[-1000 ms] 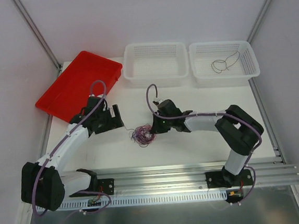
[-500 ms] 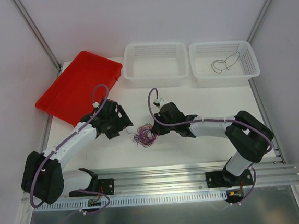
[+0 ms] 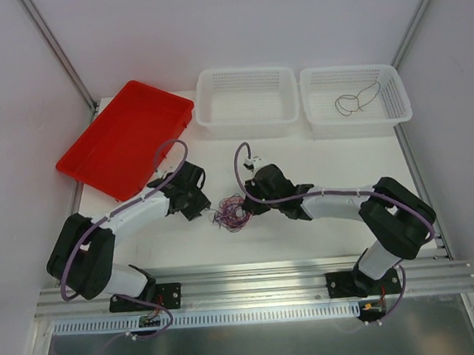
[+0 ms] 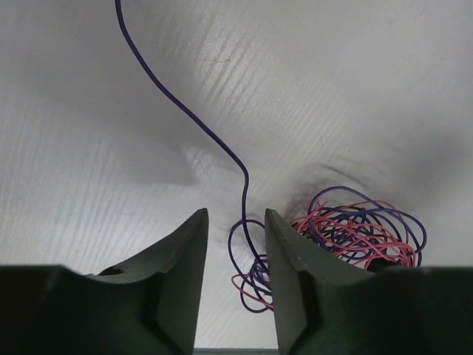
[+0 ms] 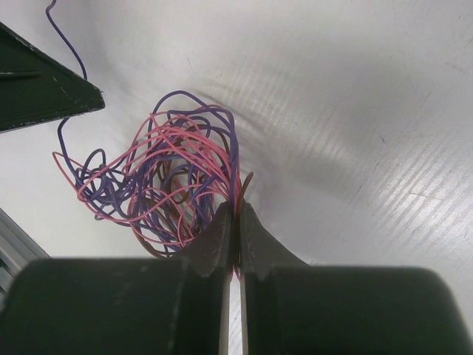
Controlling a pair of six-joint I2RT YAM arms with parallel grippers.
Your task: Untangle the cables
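Note:
The cables [image 3: 230, 213] lie as one tangle of thin purple, pink and dark red-brown wires on the white table between my two grippers. My right gripper [image 3: 246, 206] is at the tangle's right side. In the right wrist view it [image 5: 236, 205] is shut on a few strands at the edge of the tangle [image 5: 166, 177]. My left gripper [image 3: 209, 206] is at the tangle's left side. In the left wrist view its jaws [image 4: 235, 214] stand a little apart. A single purple strand [image 4: 185, 111] runs down into that gap, and the tangle [image 4: 355, 233] sits just right of it.
A red tray [image 3: 125, 137] lies at the back left. Two white mesh baskets stand at the back, the middle one [image 3: 244, 71] and the right one [image 3: 352, 69], which holds a black cable [image 3: 356, 100]. An aluminium rail [image 3: 254, 280] runs along the near edge.
My left arm has swung right and down to the tangle, and its jaws have narrowed around the purple strand. The right gripper has stayed shut on the tangle, shifting only slightly.

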